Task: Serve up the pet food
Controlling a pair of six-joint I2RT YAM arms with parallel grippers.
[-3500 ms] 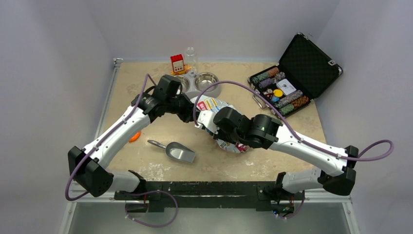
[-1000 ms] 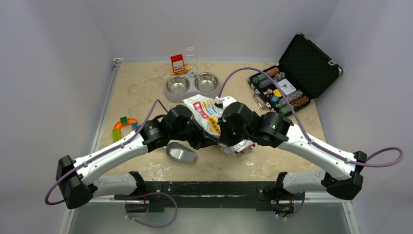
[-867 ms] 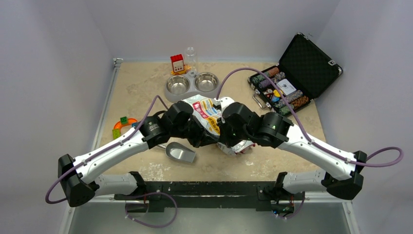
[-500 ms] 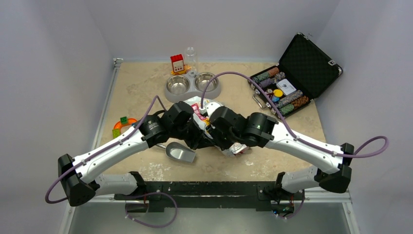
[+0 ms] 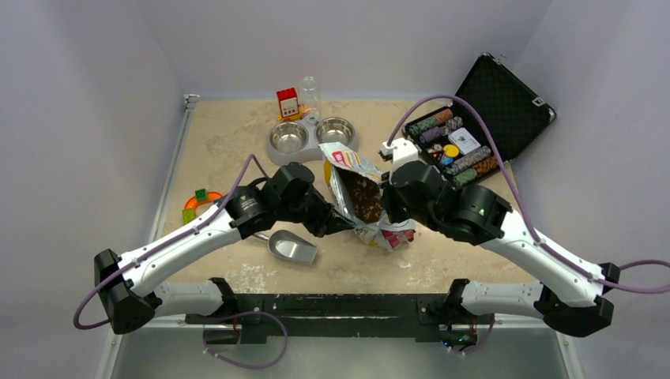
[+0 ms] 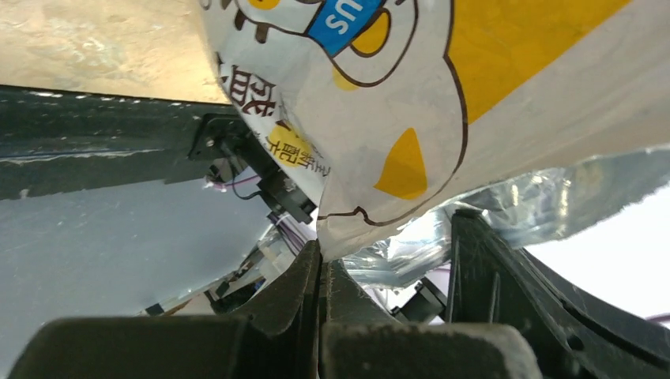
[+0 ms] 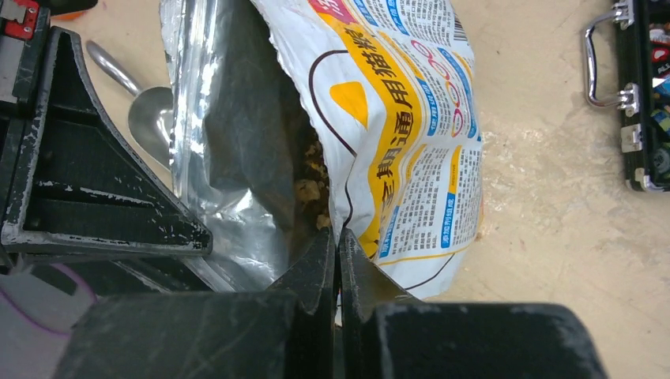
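I am clamping both the left gripper (image 6: 322,257) and the right gripper (image 7: 337,237) onto opposite edges of the open bag (image 7: 411,118), which is holding the pet food (image 5: 365,196) (brown kibble heaped inside).

both arms bend inward toward the bag (image 5: 353,167) — left gripper (image 6: 320,272) pinched on its left edge, right gripper (image 7: 338,249) pinched on its right edge.
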